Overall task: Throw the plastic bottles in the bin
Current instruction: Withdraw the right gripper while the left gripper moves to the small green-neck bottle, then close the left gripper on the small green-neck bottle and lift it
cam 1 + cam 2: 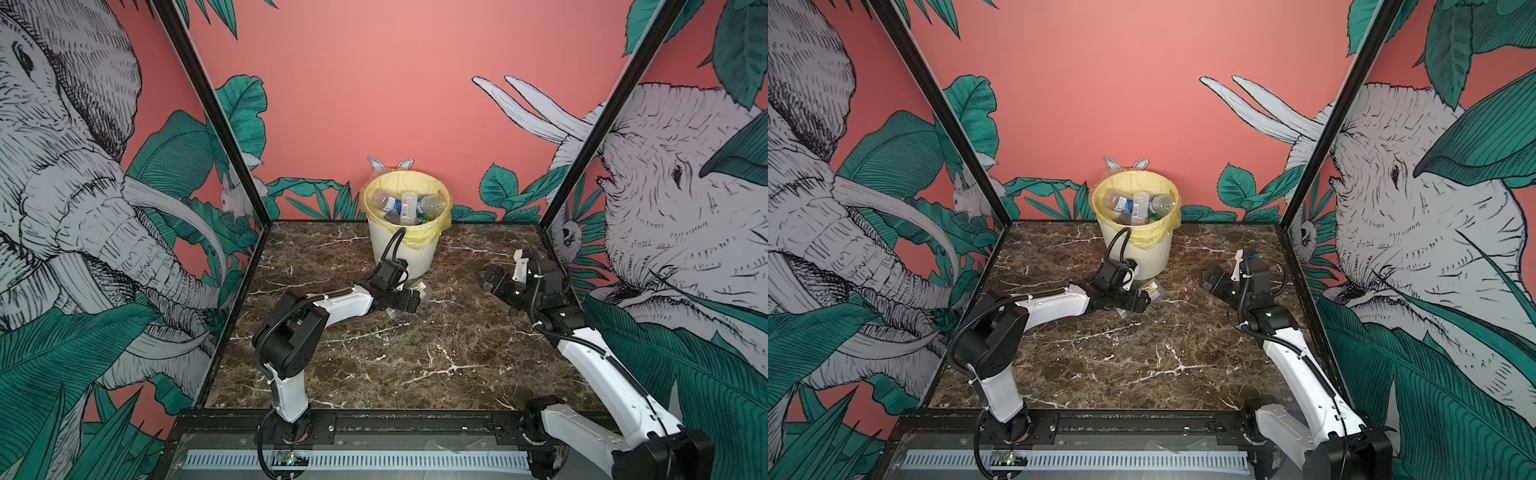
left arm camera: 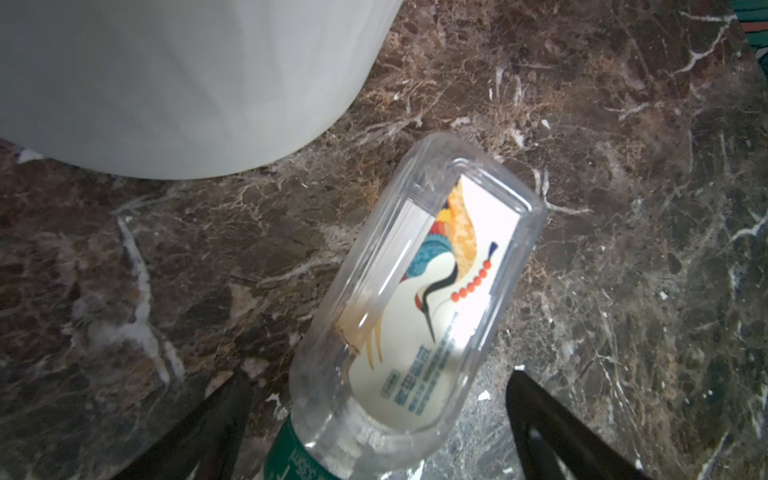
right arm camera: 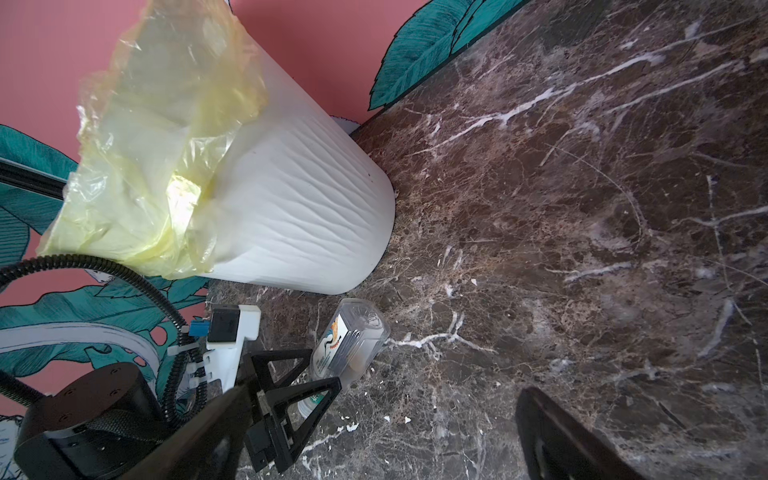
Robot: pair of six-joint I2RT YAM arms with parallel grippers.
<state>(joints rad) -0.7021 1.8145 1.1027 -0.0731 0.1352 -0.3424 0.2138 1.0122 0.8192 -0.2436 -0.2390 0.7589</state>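
Left tool (image 2: 380, 372) was seen spread wide and held low over the counter (image 1: 374, 357), and nothing was gripped by it. One black finger (image 2: 216, 419) was set on each side of a clear bottle (image 2: 415, 291), and a strip of marble could be made out between each finger and the plastic. That bottle was laid on its side on the counter, with its green-banded neck end tucked between the fingers and its flat bottom turned away from the tool. A cream label (image 2: 453, 299) with a painted crane was shown through the clear wall.

The bottle was placed just beside the foot of the bin (image 1: 399, 253), close but not touching. This was borne out from the right wrist view, where a gap of counter was left between the two.

The bin was stood upright at the back of the counter, against the pink wall (image 1: 374, 83), with a yellow bag (image 1: 432, 232) folded over its rim. Inside it a heap of bottles (image 1: 409, 205) was piled, mostly clear, with some blue labels and a patch of green among them.

Right tool (image 1: 481, 280) was held over the right side of the counter, well apart from the bottle and pointed toward the bin. Its fingers were opened fully too, and nothing was caught between them.
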